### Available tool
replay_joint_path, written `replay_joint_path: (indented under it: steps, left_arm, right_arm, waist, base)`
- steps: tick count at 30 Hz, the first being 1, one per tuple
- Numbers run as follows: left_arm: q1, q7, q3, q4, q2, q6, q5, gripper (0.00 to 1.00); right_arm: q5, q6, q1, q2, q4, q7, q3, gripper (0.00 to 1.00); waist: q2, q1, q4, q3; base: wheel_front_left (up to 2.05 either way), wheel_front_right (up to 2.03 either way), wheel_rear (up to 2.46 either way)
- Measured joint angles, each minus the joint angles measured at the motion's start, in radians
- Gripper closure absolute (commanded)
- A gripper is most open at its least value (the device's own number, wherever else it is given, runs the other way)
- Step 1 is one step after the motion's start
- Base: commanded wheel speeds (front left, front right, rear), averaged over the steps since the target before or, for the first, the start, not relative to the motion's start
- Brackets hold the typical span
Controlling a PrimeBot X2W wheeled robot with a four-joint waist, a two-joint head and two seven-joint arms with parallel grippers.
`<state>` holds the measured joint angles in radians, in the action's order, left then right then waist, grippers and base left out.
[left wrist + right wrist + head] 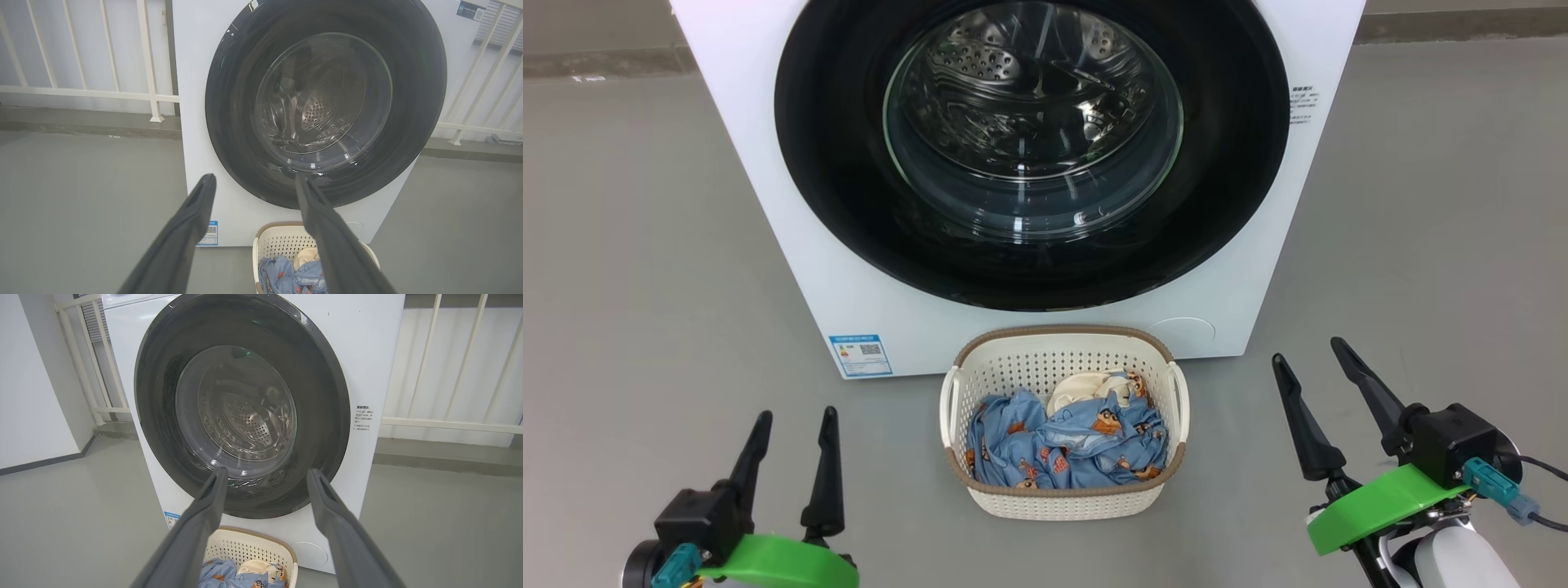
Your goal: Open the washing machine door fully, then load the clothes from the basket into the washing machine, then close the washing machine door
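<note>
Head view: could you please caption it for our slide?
Shut door, clothes in basket, left gripper and right gripper open.

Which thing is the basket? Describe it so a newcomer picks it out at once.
Find the big white washing machine with its round black door. On the grey floor directly in front of it, centred below the door, sits the basket. It is the small cream perforated tub with a brown rim, holding blue printed clothes.

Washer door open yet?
No, the door lies shut, flush against the washer front.
</note>
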<state>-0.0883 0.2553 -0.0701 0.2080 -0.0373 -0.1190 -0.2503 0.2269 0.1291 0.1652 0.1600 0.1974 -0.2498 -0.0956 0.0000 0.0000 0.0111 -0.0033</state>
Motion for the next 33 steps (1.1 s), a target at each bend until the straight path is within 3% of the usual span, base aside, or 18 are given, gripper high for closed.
replay_joint_path:
  steps: [18, 33]
  left_arm:
    - [0.0, 0.0, -0.007, 0.012, -0.003, 0.009, 0.002, 0.0]
    - [-0.001, 0.0, -0.012, 0.019, -0.012, 0.018, 0.008, 0.0]
  right_arm:
    - [-0.005, 0.0, 0.0, 0.0, 0.002, 0.0, -0.003, 0.0]
    - [-0.006, 0.0, 0.0, -0.002, 0.001, 0.0, 0.001, 0.0]
  waist:
    - [0.0, 0.0, -0.001, 0.003]
    - [0.0, 0.0, -0.003, 0.006]
  base:
    - [0.09, 0.09, -0.18]
    - [1.01, 1.01, -2.02]
